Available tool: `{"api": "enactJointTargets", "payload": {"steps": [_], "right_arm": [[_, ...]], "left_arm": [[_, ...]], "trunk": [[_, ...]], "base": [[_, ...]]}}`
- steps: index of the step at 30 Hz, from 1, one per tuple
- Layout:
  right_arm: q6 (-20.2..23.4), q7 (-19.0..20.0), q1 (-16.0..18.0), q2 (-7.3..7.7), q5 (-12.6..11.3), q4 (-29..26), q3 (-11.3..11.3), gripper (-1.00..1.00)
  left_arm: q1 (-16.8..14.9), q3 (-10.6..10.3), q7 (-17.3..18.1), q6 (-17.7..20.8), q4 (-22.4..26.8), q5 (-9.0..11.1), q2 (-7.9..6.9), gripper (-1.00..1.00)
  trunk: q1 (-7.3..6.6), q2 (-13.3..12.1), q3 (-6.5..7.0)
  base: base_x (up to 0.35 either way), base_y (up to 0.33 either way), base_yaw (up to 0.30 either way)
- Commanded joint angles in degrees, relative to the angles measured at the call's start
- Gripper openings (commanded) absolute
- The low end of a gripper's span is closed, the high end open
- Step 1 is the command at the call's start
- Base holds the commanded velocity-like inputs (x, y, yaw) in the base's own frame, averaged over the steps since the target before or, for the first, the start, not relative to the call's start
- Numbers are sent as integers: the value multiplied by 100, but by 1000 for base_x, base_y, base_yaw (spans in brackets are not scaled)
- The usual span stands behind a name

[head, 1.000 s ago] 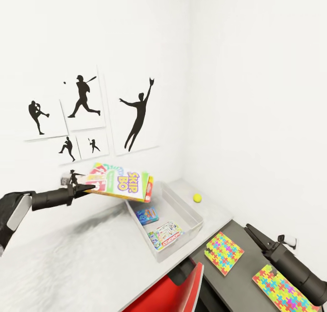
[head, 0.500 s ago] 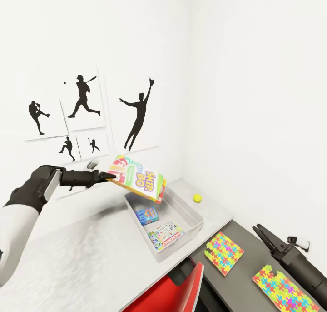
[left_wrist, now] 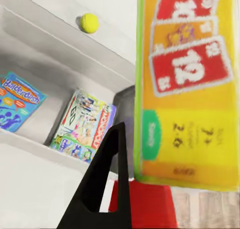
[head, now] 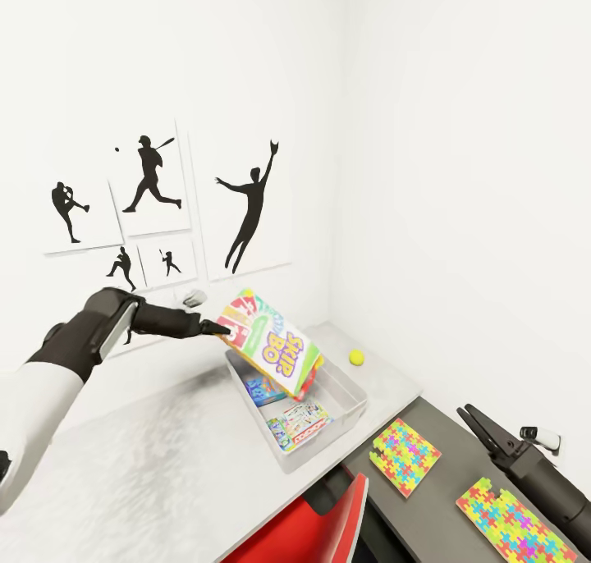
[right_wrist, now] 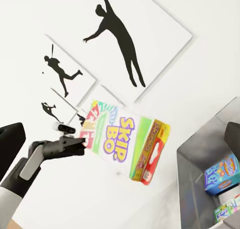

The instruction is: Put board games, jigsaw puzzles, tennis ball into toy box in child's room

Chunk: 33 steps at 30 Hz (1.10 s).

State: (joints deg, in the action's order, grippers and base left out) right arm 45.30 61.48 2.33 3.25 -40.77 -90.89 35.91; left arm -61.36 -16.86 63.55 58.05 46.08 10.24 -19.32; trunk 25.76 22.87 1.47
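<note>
Left gripper (head: pixel 220 328): it is clamping the upper corner of the Skip-Bo box (head: pixel 276 349), having carried it rightward from beside the toy box to above it over the last second.
Skip-Bo box: it is tilting more steeply now, its lower end dipping toward 5 o'clock and hanging over the far half of the toy box (head: pixel 355 401), not yet resting inside.
Toy box: it is already holding 2 board games, the blue game (head: pixel 261 391) under the descending box and the Monopoly game (head: pixel 300 423) nearer the front.
Tennis ball (head: pixel 356 357): it is sitting on the table just beyond the toy box at 1 o'clock.
Jigsaw puzzles: 2 are lying flat on the dark table, the near puzzle (head: pixel 405 455) and the right puzzle (head: pixel 513 522).
Right gripper (head: pixel 474 418): it is hovering idle above the puzzles, its fingers looking open with nothing between them.
Meaning: the 3rd board game is likely about to be released; the puzzles and the ball are waiting.
</note>
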Motion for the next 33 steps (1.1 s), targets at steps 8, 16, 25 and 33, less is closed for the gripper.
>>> {"api": "enactJointTargets", "payload": {"steps": [8, 16, 25, 33], "right_arm": [[39, 12, 1, 4, -19, 1, 10, 100], [38, 13, 1, 8, -19, 2, 12, 100], [36, 14, 2, 1, -19, 1, 20, 100], [37, 14, 0, 3, -19, 1, 21, 100]], "left_arm": [[-8, -434, 719, -241, 302, -38, -53, -100], [-14, -462, 800, -474, 330, -337, -62, -100], [-151, -454, 757, -813, 317, -691, 59, -100], [-302, -451, 754, -1091, 282, -1581, 480, -100]], "trunk": [[2, 5, -2], [2, 5, -2], [2, 5, -3], [2, 5, -53]], "base": [[0, 0, 0], [0, 0, 0], [0, 0, 0], [0, 0, 0]]}}
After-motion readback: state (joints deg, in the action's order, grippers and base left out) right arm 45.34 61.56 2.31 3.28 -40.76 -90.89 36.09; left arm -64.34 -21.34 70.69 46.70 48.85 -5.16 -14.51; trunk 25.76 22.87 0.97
